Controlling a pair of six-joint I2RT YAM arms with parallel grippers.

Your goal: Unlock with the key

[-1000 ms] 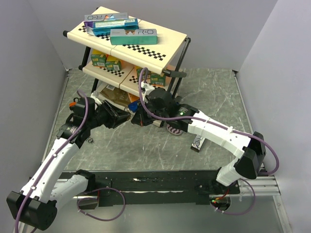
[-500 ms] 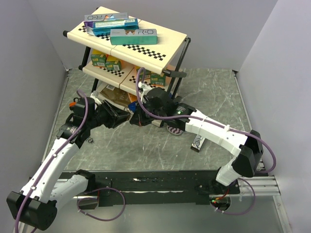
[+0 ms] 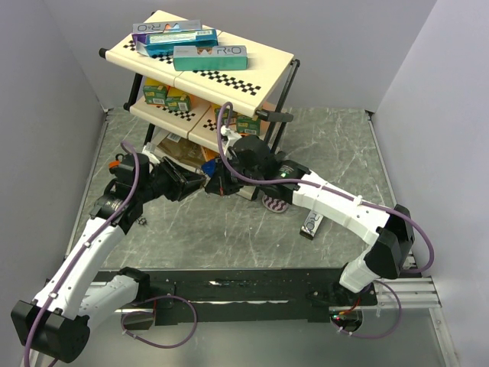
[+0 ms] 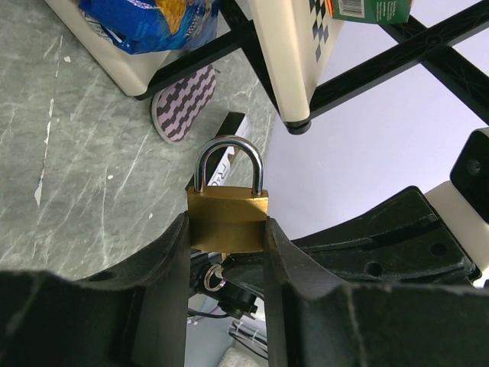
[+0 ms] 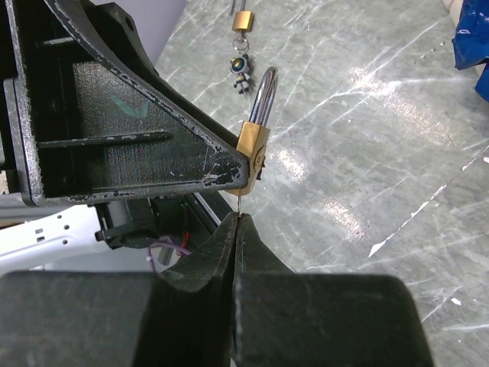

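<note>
The brass padlock [image 4: 228, 218] is clamped by its flat sides in the left gripper [image 4: 227, 238], above the table [image 4: 76, 153]; it is judged rigid, smooth, weighty. The thin key [image 5: 239, 206], pinched in the closed right gripper [image 5: 235, 223], is set against its underside.

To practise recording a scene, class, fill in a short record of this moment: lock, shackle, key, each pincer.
padlock: brass, upright
shackle: closed
left pincer: clamps the padlock by its sides
key: thin, its tip at the padlock's underside
right pincer: shut on the key
state: not yet unlocked
</note>
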